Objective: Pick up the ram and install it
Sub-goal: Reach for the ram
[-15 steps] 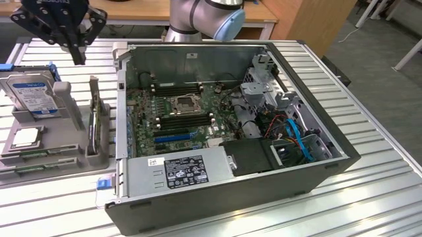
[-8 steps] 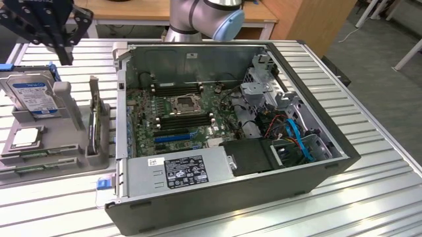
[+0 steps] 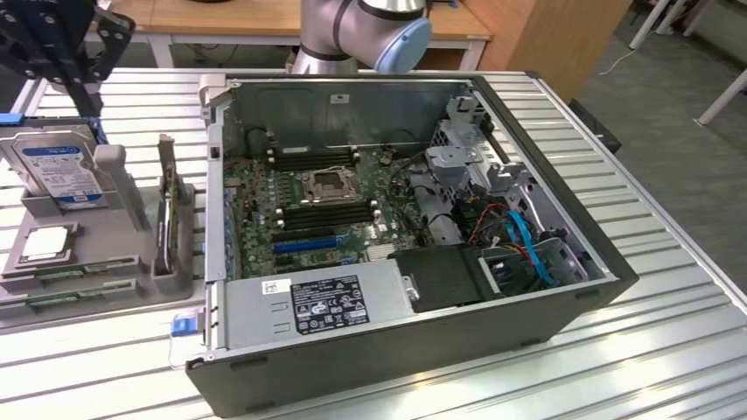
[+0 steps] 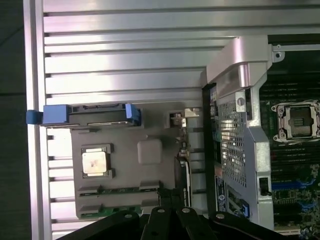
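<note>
Fingers pinched shut, empty. My gripper (image 4: 172, 197) hovers over parts tray (image 4: 125, 170), at exterior view's left of PC case (image 3: 408, 363). The ram (image 4: 112, 209) lies in tray's near end, beside CPU (image 4: 95, 162). Pick not begun; I reckon grabbing calls for opening up, aligning w/ stick.

The counter (image 3: 677, 297) is ribbed, shiny metal; the computer case (image 3: 491, 346) matt dark metal; the tray (image 4: 150, 132) matt grey plastic; the ram (image 4: 122, 190) green circuit board.

Ribbed silver aluminium counter (image 3: 666, 297) bears, directly on its slats: open dark-grey metal computer case (image 3: 386, 376), lying on side, mid-counter. Flat grey plastic parts tray (image 3: 82, 308) just beside case, toward exterior view's left.
</note>
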Robot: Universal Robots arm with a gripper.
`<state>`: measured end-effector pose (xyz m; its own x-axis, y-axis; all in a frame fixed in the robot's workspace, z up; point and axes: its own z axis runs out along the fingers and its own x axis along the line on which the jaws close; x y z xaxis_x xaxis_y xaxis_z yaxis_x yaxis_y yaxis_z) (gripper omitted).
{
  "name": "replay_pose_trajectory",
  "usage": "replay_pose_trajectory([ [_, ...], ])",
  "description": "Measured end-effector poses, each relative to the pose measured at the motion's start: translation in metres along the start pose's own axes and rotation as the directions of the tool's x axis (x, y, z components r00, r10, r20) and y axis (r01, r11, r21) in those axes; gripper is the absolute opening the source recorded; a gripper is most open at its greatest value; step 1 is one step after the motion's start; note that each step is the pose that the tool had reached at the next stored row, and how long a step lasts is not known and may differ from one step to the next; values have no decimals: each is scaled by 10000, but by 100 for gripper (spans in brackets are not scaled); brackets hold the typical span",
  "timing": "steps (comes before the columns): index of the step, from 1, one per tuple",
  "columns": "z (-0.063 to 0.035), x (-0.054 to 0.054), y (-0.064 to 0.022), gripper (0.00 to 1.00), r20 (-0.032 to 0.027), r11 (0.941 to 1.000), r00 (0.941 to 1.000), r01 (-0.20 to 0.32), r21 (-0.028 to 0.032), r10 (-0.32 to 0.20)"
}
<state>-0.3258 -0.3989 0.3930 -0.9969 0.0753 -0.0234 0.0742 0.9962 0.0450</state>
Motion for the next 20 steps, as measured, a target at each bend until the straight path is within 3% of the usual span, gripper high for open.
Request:
replay_pose_trajectory([
  [20, -3, 467, -35, 10, -1, 10000, 10000, 1, 0, -1],
])
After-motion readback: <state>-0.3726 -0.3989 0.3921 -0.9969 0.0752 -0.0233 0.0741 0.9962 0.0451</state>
